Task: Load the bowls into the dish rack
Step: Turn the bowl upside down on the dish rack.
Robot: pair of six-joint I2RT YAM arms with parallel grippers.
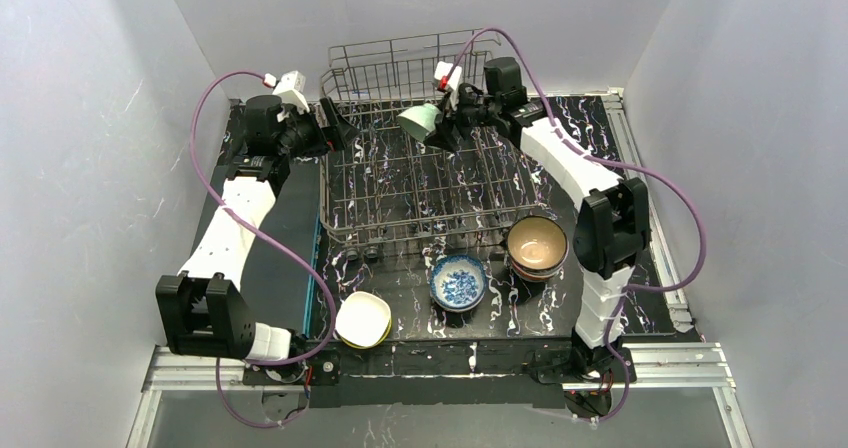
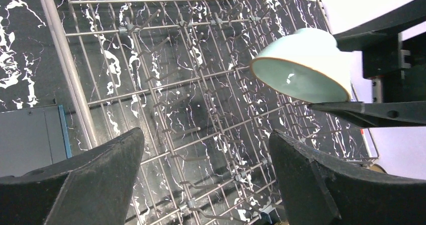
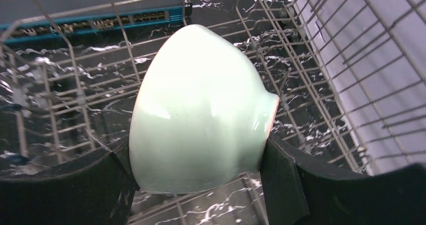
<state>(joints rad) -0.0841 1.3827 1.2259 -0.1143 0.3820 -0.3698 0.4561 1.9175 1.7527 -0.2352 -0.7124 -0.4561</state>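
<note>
**Right end effector gripping a mint bowl over the rack; left end effector standing open**

Right end effector (image 1: 441,125), seen from the top external view, is clamping a mint-green round ceramic bowl (image 1: 418,120) and holding it tipped on its side over the far half of the grey metal wire dish rack (image 1: 420,230). Left end effector (image 1: 335,128) is hovering at the rack's far left corner with its jaws spread and nothing between them. Three groups of bowls are sitting on the black white-veined surface (image 1: 415,320) in front of the rack: a tan-lined bowl stacked on others (image 1: 537,246), a blue-patterned white bowl (image 1: 458,281), and a white bowl resting on a yellow one (image 1: 362,318).

From the left wrist, the left end effector (image 2: 205,139) is showing its two dark fingers wide apart above the rack's tines and grid floor (image 2: 75,79). The mint bowl (image 2: 301,67) is hanging at upper right, its opening facing down and left, with the other arm's fingers (image 2: 377,112) pressing on it.

From the right wrist, the right end effector (image 3: 196,157) is pinching the mint bowl (image 3: 201,109) between both fingers, the foot ring pointing right. The bowl is not touching any tine.
</note>
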